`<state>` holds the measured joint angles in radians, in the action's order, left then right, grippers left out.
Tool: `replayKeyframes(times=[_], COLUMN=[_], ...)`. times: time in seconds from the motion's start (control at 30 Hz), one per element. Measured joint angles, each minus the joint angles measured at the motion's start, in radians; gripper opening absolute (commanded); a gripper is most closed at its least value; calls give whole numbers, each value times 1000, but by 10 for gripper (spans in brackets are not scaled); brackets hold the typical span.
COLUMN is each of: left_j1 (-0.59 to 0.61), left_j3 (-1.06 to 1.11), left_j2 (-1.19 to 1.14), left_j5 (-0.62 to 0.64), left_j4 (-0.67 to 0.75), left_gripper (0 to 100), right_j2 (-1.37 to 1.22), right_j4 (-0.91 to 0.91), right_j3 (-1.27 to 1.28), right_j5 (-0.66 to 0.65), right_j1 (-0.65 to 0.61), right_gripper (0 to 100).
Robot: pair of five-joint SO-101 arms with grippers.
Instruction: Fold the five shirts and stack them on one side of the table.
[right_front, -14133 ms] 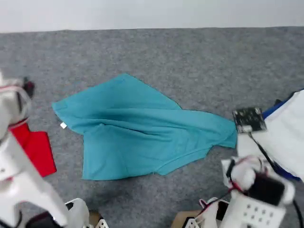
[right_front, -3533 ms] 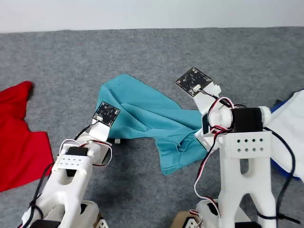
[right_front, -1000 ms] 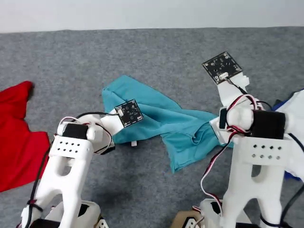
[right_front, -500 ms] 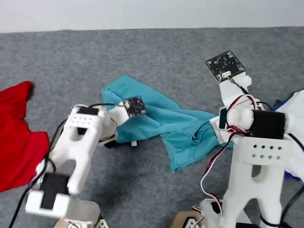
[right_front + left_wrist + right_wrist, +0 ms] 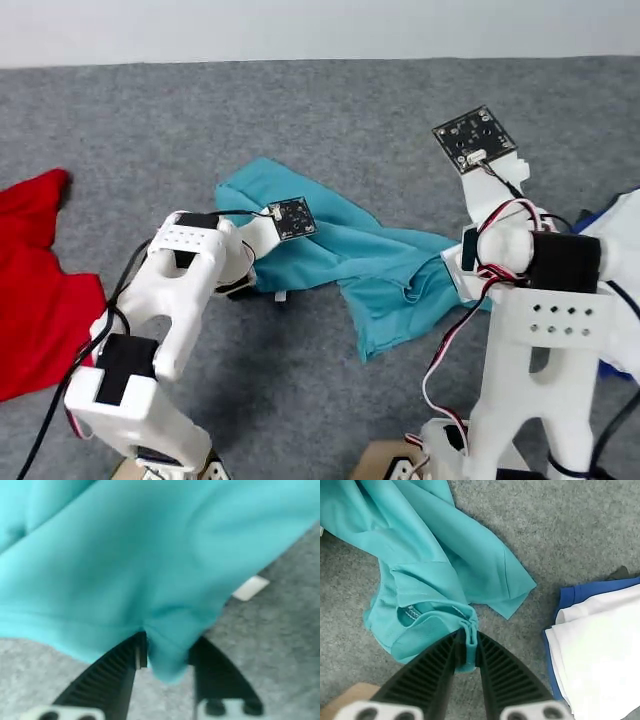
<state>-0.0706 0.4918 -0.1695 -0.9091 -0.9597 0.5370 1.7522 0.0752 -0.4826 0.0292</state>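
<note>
1. Cloth at far left: the red shirt [image 5: 40, 300] lies unfolded at the left edge of the table [image 5: 400, 110], in the same place as one second ago.
2. The left gripper [image 5: 167, 655] is closing on a fold of hem. Over the last second its wrist shifts rightward and farther across the table.
3. The teal shirt [image 5: 340, 255] lies mid-table, bunched between both grippers. It is much narrower than the flat spread seen fourteen seconds ago.
4. The right gripper [image 5: 468, 639] is closed on a gathered edge at the teal shirt's right end. It holds position over the last half second.
5. The white shirt [image 5: 600, 645] rests on the blue shirt [image 5: 570, 597] at the right edge, unchanged.
6. Assessment: the teal shirt's fold is under way but incomplete, and the red shirt remains to be folded.
</note>
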Motion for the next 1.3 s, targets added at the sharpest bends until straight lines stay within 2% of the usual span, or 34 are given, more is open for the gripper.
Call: replayKeyframes(times=[0.1,0.3,0.5,0.7,0.97,1.3], left_j1=[14,11,-3,31,26,32], left_j3=[-63,-210,-293,-351,-359,-361], left_j2=[9,190,433,680,1008,1289], left_j5=[2,11,155,290,302,284], left_j4=[-29,-221,-295,-296,-288,-109], left_gripper=[3,3,3,3,3,3], right_j2=[6,103,222,304,331,334], right_j4=[0,0,0,0,0,-3], right_j3=[0,0,-8,-175,-437,-723], right_j5=[0,0,0,-69,-183,-222], right_j1=[0,0,0,32,190,253], right_gripper=[10,10,10,10,10,10])
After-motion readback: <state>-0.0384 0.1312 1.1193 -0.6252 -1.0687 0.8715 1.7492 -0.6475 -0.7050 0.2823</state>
